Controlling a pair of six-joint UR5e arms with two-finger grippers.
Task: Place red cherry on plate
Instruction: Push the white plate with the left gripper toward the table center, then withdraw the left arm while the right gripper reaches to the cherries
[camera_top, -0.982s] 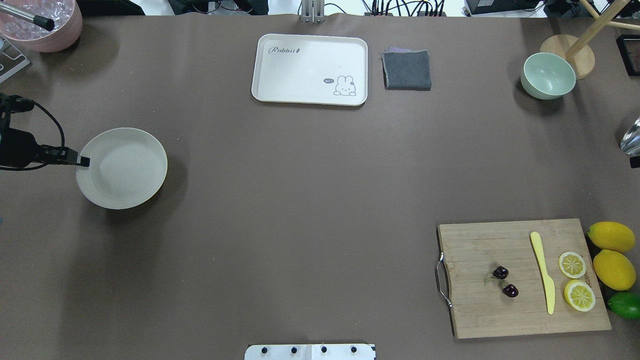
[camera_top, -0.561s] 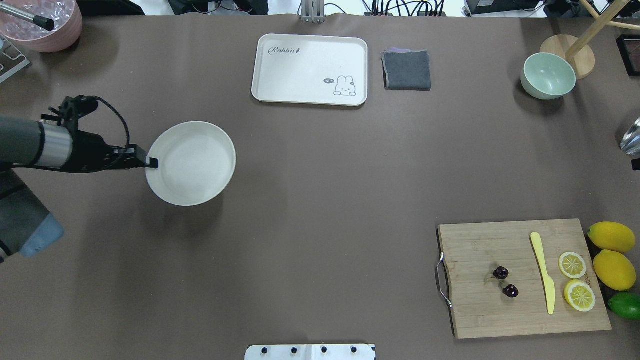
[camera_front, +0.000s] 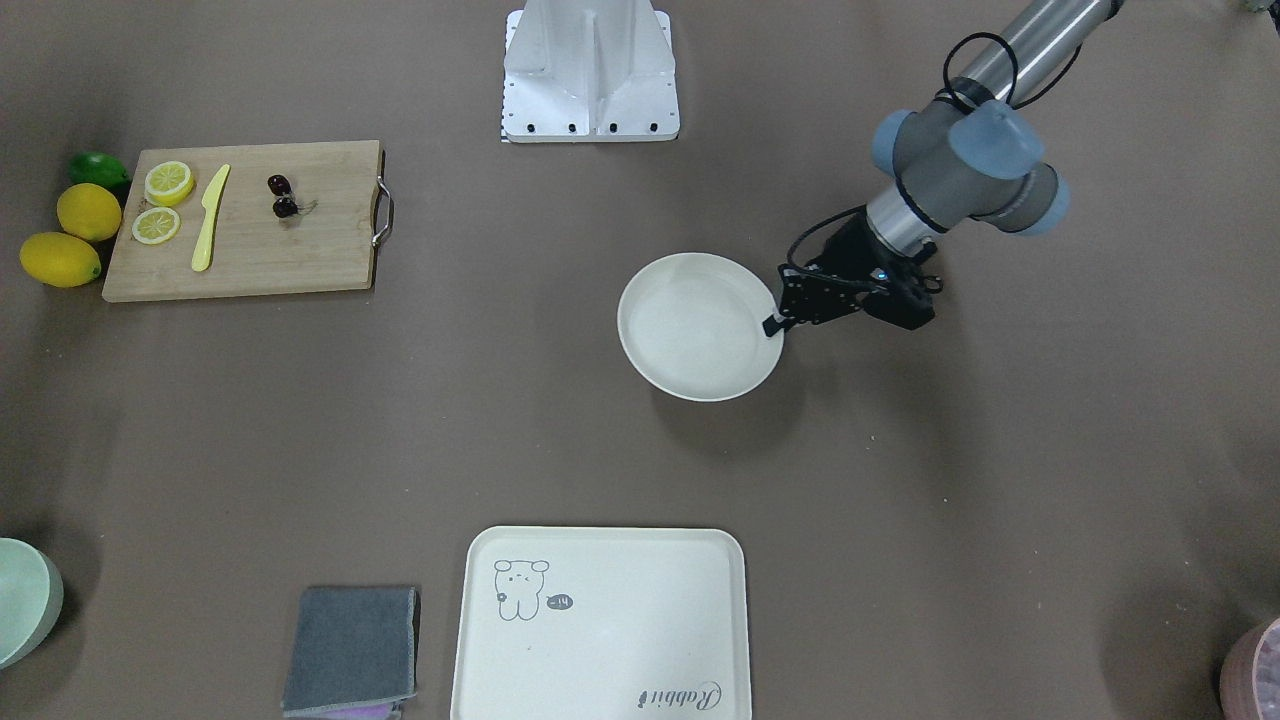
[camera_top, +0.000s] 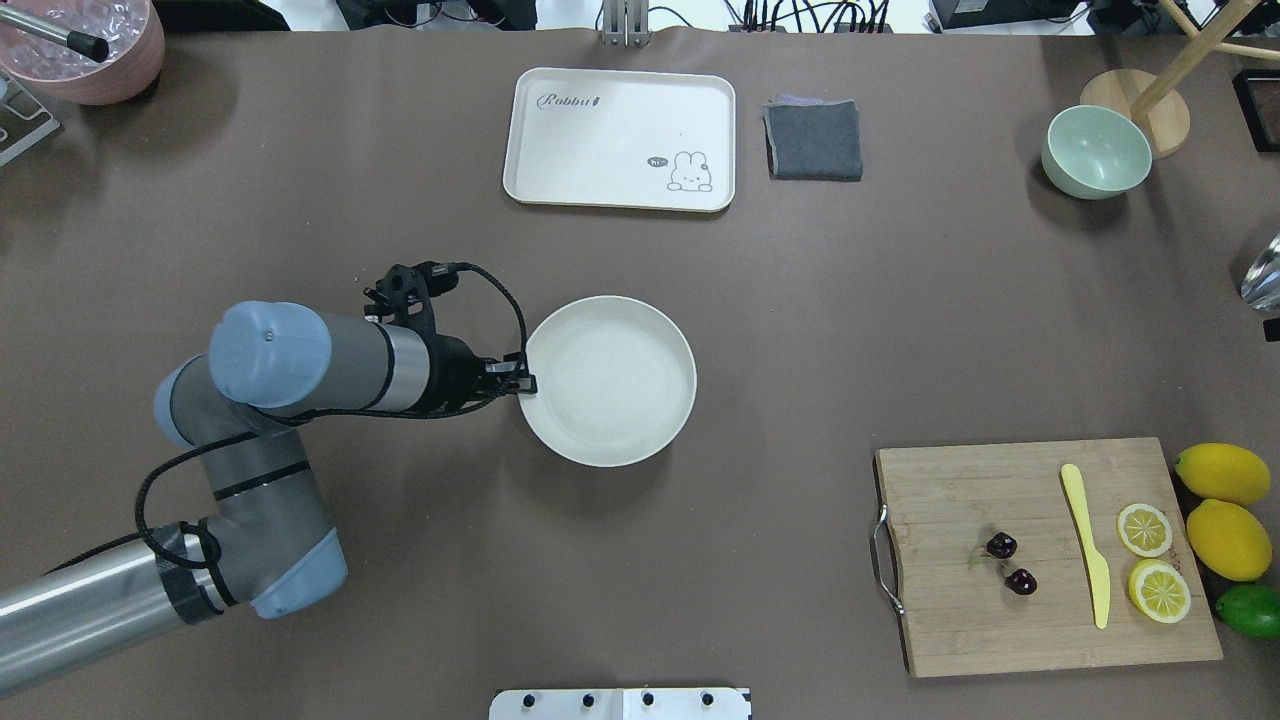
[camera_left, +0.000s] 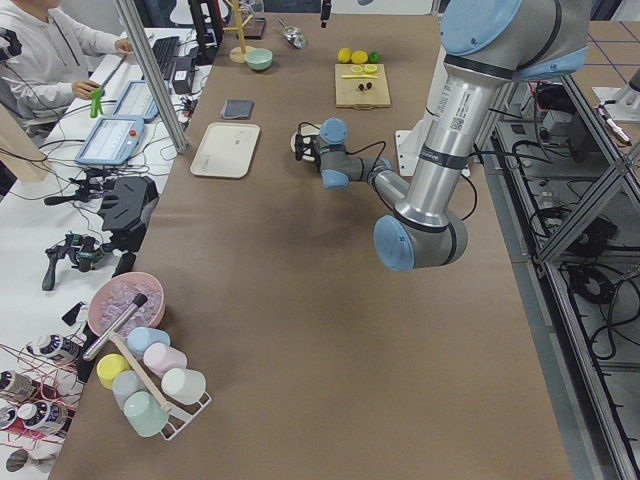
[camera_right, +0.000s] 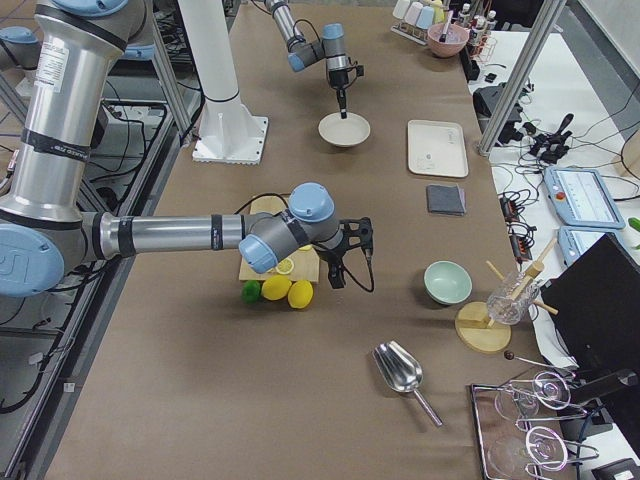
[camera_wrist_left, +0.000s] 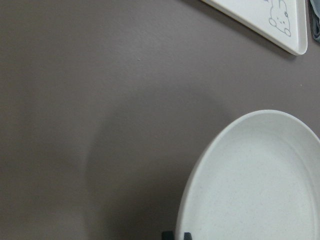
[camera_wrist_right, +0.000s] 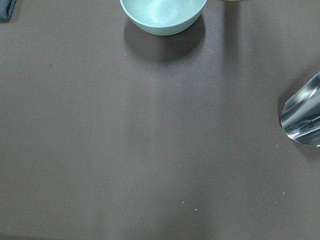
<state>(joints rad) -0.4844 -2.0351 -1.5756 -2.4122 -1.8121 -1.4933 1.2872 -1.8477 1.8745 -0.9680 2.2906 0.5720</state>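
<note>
**Left gripper holding the plate by its rim at table centre; red cherry on the cutting board**

In the overhead view the left gripper (camera_top: 527, 383) is clamped narrow on the rim of the plate (camera_top: 610, 380) at the plate's 9 o'clock edge; the left wrist view shows the fingertips (camera_wrist_left: 174, 235) pinching that rim. The plate carries nothing and lies at 6 o'clock from the rabbit tray (camera_top: 620, 110). The red cherry (camera_top: 1020, 581) rests on the cutting board (camera_top: 1040, 630), at 4 o'clock from the plate and well apart from it, with the yellow knife (camera_top: 1085, 545) just beside it at 3 o'clock. The right gripper (camera_right: 338, 275) appears in the right side view, near the lemons (camera_right: 288, 291); whether its jaws are wide or narrow cannot be told.
</note>
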